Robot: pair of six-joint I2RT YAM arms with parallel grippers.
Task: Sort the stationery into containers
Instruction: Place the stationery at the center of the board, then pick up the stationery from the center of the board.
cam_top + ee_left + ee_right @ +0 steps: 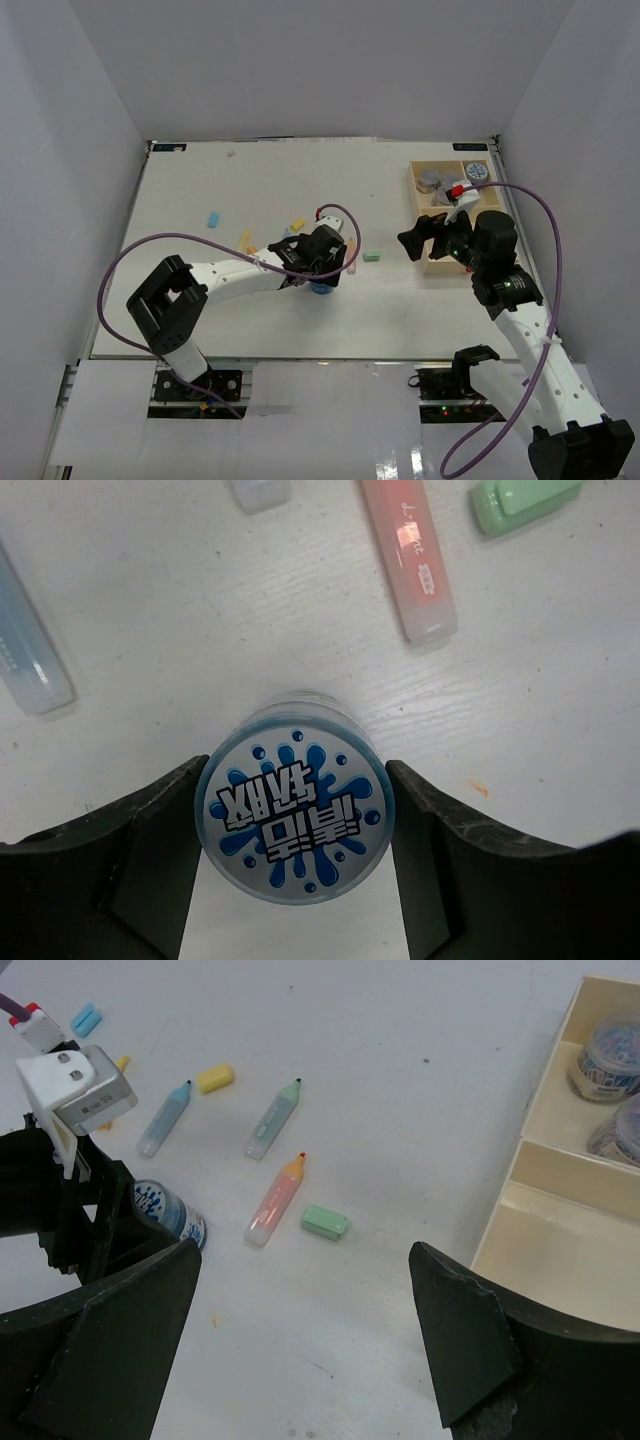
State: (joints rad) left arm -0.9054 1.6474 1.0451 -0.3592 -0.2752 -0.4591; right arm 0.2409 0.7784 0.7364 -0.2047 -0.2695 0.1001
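the small round roll with a blue-and-white splash-patterned lid point(293, 817) sits low in the centre of my left wrist view, on the white table point(250, 180), squarely between the two black fingers point(150, 850) of my left gripper point(322, 272). the fingers press its sides, so i read the pincer as pinching the roll, though the roll looks to be resting on the surface and not lifted. just above it in that view lie an orange pastel marker point(410, 555), a green block point(522, 502) at upper right and a pale blue marker point(30, 645) at the left edge.

in my right wrist view the same roll point(172, 1212) shows at centre left, with a yellow block point(215, 1078) higher up. my right gripper point(432, 243) hangs with its jaws spread wide and nothing between them, near the light wooden tray with thin dividers point(420, 172) at upper right of the top view; two rolls point(608, 1055) already sit in one compartment.

i judge the step in hand to be picking this roll. next it calls for a clean lift, a carry rightwards over the scattered markers, and a release into the compartment holding the other rolls.
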